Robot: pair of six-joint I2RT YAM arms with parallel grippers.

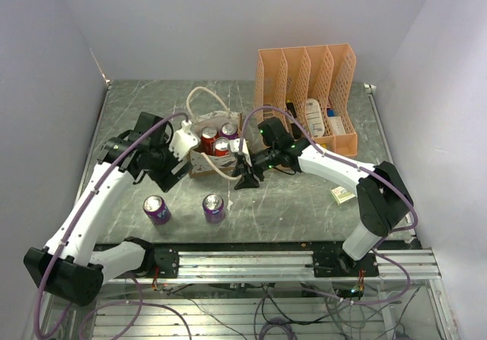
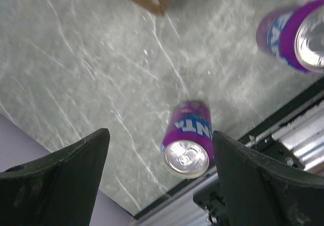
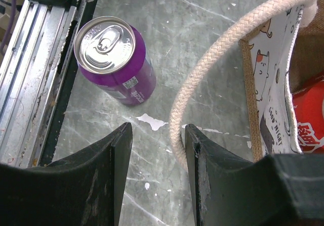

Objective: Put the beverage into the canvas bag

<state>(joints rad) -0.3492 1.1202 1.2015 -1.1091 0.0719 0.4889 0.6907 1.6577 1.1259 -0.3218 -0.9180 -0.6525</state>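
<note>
Fingers (image 2: 157, 180) spread over purple can (image 2: 186, 140) lower-centre; rigid, slick, thin-walled, so grab mid-body, squeeze lightly.

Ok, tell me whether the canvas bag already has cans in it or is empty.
Not empty. The canvas bag holds three cans, two red and one purple, tops showing in the top view.

— Left arm?
— Raised, bent inward, its left gripper (image 1: 185, 141) spread wide, nothing between the fingers.
— And the right?
— Stretched low leftward; right gripper (image 1: 245, 174) narrowed, tilted well sideways.
</note>
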